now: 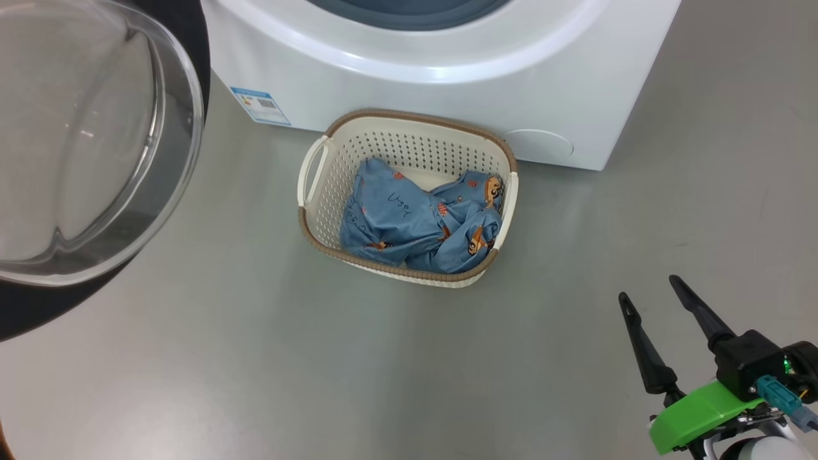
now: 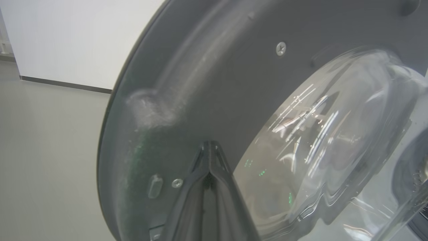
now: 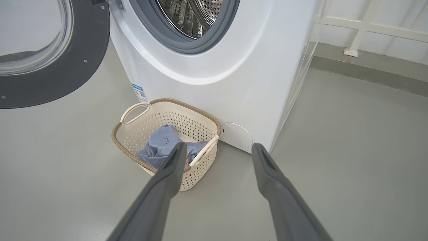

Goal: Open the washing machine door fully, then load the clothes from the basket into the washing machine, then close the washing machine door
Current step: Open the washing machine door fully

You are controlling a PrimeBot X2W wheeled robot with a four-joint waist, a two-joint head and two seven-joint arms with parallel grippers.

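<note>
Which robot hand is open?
The right hand: its fingers stand wide apart. The left hand is shut, close to the washing machine door.

Beneath my right jaws, and spreading out on every side of them, lies a smooth grey floor (image 3: 351,160) with a faint gloss. Far ahead of those jaws and off to their right, a low grey kerb (image 3: 367,72) runs along the floor's edge. A white railing (image 3: 364,26) stands on it, one post foot resting there. Beyond my left jaws, up and to their left, a white wall (image 2: 77,36) meets the floor at a dark skirting strip (image 2: 63,84).
</note>
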